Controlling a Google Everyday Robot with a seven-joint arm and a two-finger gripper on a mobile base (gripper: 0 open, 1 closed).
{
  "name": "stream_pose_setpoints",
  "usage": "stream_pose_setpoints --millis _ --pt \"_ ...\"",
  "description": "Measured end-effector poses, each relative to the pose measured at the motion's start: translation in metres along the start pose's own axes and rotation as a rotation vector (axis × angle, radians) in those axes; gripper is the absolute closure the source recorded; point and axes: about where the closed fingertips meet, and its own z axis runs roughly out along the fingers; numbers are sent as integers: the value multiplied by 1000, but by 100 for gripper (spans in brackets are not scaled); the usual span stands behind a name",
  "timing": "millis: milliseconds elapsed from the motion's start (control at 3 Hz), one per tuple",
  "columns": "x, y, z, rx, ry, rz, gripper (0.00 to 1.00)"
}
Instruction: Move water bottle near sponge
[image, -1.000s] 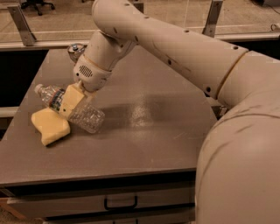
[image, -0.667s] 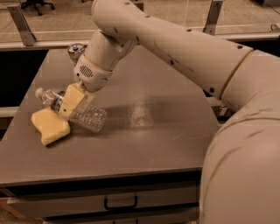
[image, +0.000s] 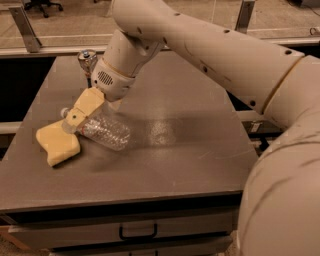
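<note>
The water bottle (image: 106, 133) is clear ribbed plastic and lies on its side on the grey table (image: 180, 150) at the left. Its white cap end points left and touches the sponge (image: 55, 142), a pale yellow wavy foam block. My gripper (image: 81, 113), tan in colour, hangs from the white arm and sits low over the bottle's neck end, right beside the sponge. It covers the bottle's label band.
A silver-blue can (image: 87, 59) stands at the table's far left edge, behind the gripper. The big white arm (image: 210, 55) spans the upper right of the view. Drawer fronts with a black handle (image: 138, 232) run below the table's front edge.
The bottle's cap end has slid right, from clear of the gripper to tucked against it and the sponge. The gripper and sponge have hardly moved.
</note>
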Motion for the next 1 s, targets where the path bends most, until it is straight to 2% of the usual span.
stream_pose_setpoints --millis 333,667,1000 --pt "4 -3 -9 33 -9 4 0" --pt "19 9 -42 100 -110 -43 0" --pt "57 11 -104 279 -288 -95 0"
